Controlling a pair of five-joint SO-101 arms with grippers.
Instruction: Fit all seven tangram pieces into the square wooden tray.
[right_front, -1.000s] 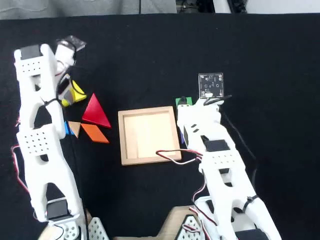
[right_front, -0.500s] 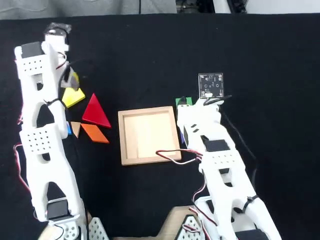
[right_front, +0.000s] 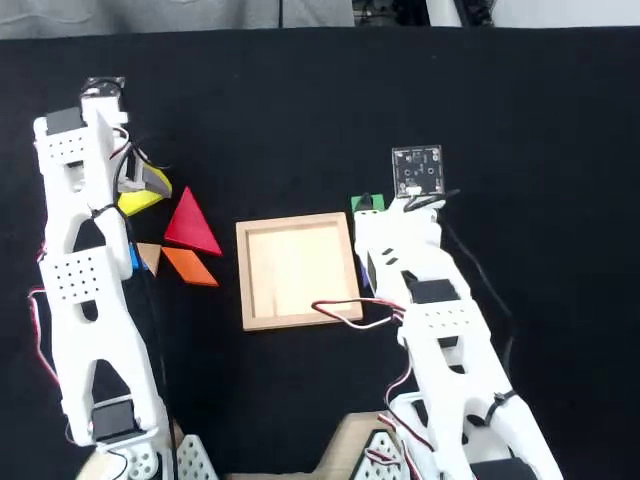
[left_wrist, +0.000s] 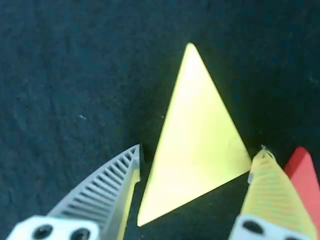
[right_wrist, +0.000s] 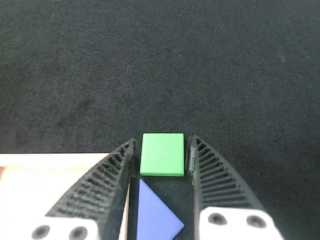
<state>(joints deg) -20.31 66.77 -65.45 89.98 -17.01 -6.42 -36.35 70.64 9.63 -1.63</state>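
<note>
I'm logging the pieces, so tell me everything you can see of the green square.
The green square is a small flat piece, evenly bright green, matte, with crisp edges; its material is unclear. It lies flat on the black cloth just outside a corner of the wooden tray. The right gripper straddles it, open, a thin gap showing on the tray side. A blue triangle lies close beside it, its tip nearly touching one edge.

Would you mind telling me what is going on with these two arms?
The left tool sits open astride a yellow triangle, and the right tool sits open astride a green square beside the tray. Neither piece looks gripped yet. The tray holds no pieces.
</note>
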